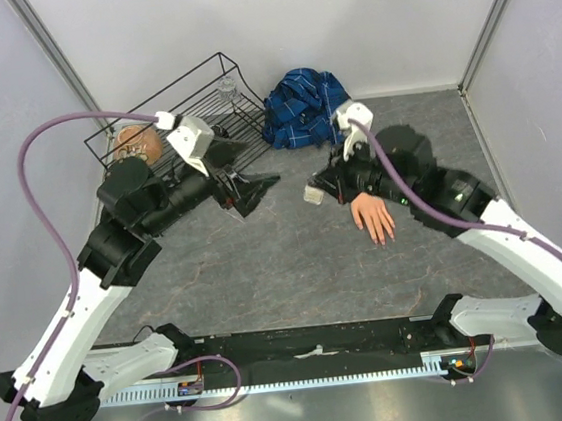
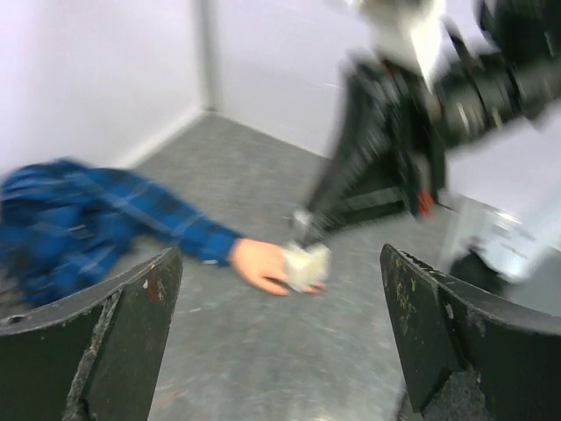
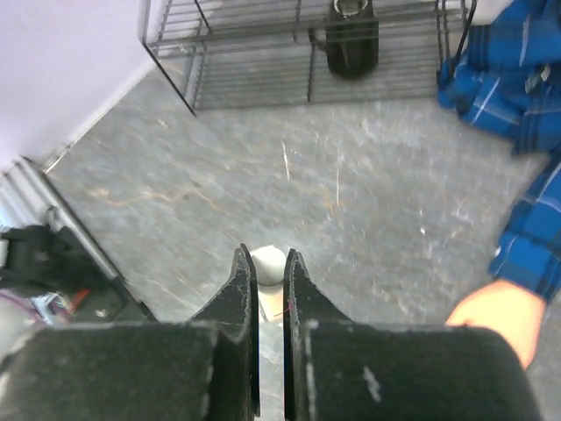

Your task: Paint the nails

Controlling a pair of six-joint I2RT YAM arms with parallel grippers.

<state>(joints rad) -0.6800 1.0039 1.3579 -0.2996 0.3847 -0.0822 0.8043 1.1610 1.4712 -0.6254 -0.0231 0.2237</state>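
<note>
The flesh-coloured mannequin hand (image 1: 373, 216) lies palm down on the grey table, fingers toward the near edge. Its blue plaid sleeve (image 1: 305, 107) runs back to the far wall. The nails at the fingertips (image 1: 382, 239) are too small to make out. My right gripper (image 1: 321, 190) is just left of the hand's wrist and shut on the small white-capped bottle (image 3: 269, 266), high over the table. The hand's edge shows at the lower right of the right wrist view (image 3: 495, 316). My left gripper (image 1: 252, 193) is open and empty. It faces the hand (image 2: 259, 261) and the bottle (image 2: 307, 266).
A black wire rack (image 1: 166, 122) stands at the back left with a brownish object (image 1: 133, 141) and a small glass item (image 1: 230, 87) in it. In the right wrist view the rack (image 3: 254, 61) holds a dark jar (image 3: 351, 39). Walls enclose the table.
</note>
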